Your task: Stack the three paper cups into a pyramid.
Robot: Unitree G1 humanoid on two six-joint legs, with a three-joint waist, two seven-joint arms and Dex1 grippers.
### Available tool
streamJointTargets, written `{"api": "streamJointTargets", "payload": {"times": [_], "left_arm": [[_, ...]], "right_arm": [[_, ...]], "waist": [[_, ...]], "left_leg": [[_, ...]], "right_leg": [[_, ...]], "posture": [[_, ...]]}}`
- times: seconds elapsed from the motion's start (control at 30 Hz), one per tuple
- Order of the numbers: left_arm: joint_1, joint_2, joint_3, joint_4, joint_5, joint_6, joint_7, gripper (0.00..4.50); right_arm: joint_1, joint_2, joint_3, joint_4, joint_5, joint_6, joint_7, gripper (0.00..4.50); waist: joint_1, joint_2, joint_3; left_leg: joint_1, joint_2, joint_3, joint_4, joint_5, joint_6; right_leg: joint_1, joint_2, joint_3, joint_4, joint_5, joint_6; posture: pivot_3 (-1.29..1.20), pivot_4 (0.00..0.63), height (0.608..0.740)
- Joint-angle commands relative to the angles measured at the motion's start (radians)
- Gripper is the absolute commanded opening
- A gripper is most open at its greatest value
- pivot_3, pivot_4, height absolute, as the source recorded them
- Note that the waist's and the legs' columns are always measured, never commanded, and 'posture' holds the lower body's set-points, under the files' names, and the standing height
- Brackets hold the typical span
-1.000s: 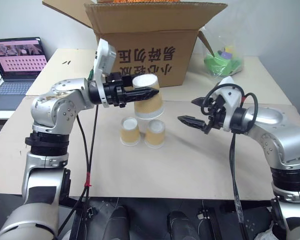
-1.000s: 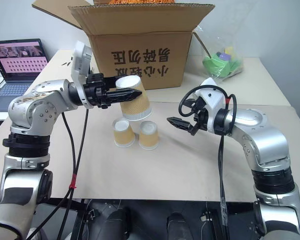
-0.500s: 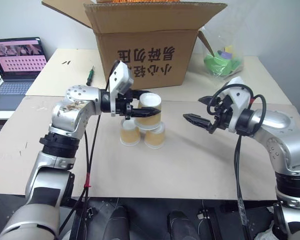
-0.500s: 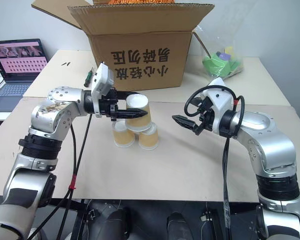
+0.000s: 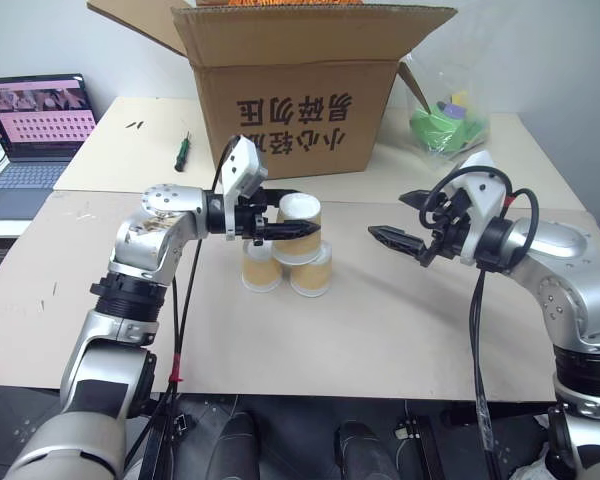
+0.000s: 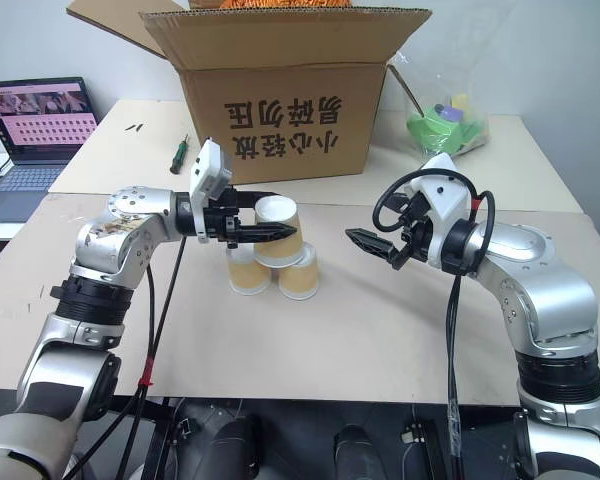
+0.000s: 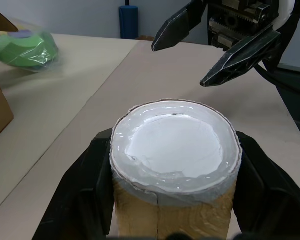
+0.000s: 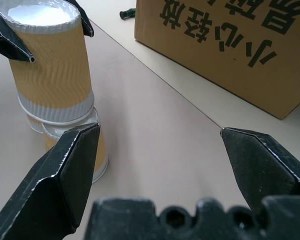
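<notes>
On the table [image 5: 400, 330], two cups [image 5: 261, 265] [image 5: 311, 270] are set side by side, inverted. The third cup [image 5: 299, 228] is seated on both, clamped in the left jaws [image 5: 302, 226]. The right jaws [image 5: 390, 222] are held wide, empty. Release is judged outstanding.

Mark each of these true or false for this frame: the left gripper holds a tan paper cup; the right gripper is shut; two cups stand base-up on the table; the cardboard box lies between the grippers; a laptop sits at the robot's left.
1. The left gripper grips a tan tapered paper cup. True.
2. The right gripper is shut. False: its jaws are open and empty.
3. Two tan paper cups stand base-up, side by side, under the held one. True.
4. The brown cardboard box lies between the grippers. False: it stands behind the cups.
5. An open laptop sits at the robot's left. True.
</notes>
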Motion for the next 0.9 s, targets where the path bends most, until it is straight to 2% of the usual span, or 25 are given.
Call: {"api": "streamJointTargets", "payload": {"times": [0.03, 0.07, 0.2, 0.23, 0.6, 0.73, 0.83, 0.9], "left_arm": [[-0.008, -0.005, 0.032, -0.028, -0.010, -0.008, 0.012, 2.70], [-0.008, -0.005, 0.034, -0.028, -0.010, -0.007, 0.012, 2.70], [-0.007, -0.004, 0.043, -0.040, -0.016, 0.001, 0.017, 3.96], [-0.008, -0.004, 0.046, -0.048, -0.018, 0.002, 0.020, 4.43], [-0.056, 0.016, 0.125, -0.143, -0.100, 0.116, 0.073, 4.43], [-0.116, 0.041, 0.227, -0.184, -0.198, 0.225, 0.132, 4.43], [-0.137, 0.067, 0.353, -0.192, -0.261, 0.316, 0.262, 4.43], [-0.132, 0.075, 0.386, -0.195, -0.273, 0.341, 0.317, 4.43]], "right_arm": [[-0.016, -0.014, -0.041, -0.010, 0.010, -0.016, -0.007, 4.50], [-0.017, -0.014, -0.042, -0.009, 0.010, -0.016, -0.007, 4.50], [-0.015, -0.014, -0.041, -0.011, 0.010, -0.017, -0.008, 4.50], [-0.015, -0.013, -0.039, -0.010, 0.009, -0.017, -0.009, 4.50], [-0.021, -0.010, -0.016, 0.020, 0.000, -0.029, 0.009, 4.50], [-0.025, -0.006, 0.001, 0.036, -0.006, -0.038, 0.019, 4.50], [-0.030, -0.004, 0.005, 0.049, -0.005, -0.045, 0.023, 4.50], [-0.032, -0.004, 0.007, 0.054, -0.005, -0.048, 0.022, 4.50]], "waist": [[0.000, 0.000, 0.000], [0.000, 0.000, 0.000], [0.000, 0.000, 0.000], [0.000, 0.000, 0.000], [0.000, 0.000, 0.000], [-0.001, 0.000, 0.000], [-0.005, 0.000, 0.000], [-0.009, 0.000, 0.000]], "left_leg": [[0.000, 0.000, 0.000, 0.000, 0.000, 0.000], [0.000, 0.000, 0.000, 0.000, 0.000, 0.000], [0.000, 0.000, 0.000, 0.000, 0.000, 0.000], [0.000, 0.000, 0.000, 0.000, 0.000, 0.000], [0.000, 0.000, -0.001, 0.000, 0.000, 0.000], [0.000, 0.000, -0.001, 0.000, 0.000, 0.000], [0.000, 0.000, -0.001, 0.000, 0.000, 0.000], [0.001, 0.000, -0.001, 0.000, 0.000, 0.000]], "right_leg": [[0.000, 0.000, 0.000, 0.000, 0.000, 0.000], [0.000, 0.000, 0.000, 0.000, 0.000, 0.000], [0.000, 0.000, 0.000, 0.000, 0.000, 0.000], [0.000, 0.000, 0.000, 0.000, 0.000, 0.000], [0.000, 0.000, -0.001, 0.000, 0.000, 0.000], [0.001, 0.000, -0.001, 0.000, 0.000, 0.000], [0.001, 0.000, -0.001, 0.000, 0.000, 0.000], [0.001, 0.000, -0.001, 0.000, 0.000, 0.000]], "posture": [[0.00, 0.150, 0.700], [0.00, 0.150, 0.700], [0.00, 0.150, 0.700], [0.00, 0.150, 0.700], [0.00, 0.150, 0.700], [0.00, 0.150, 0.700], [0.00, 0.150, 0.700], [0.00, 0.150, 0.700]]}}
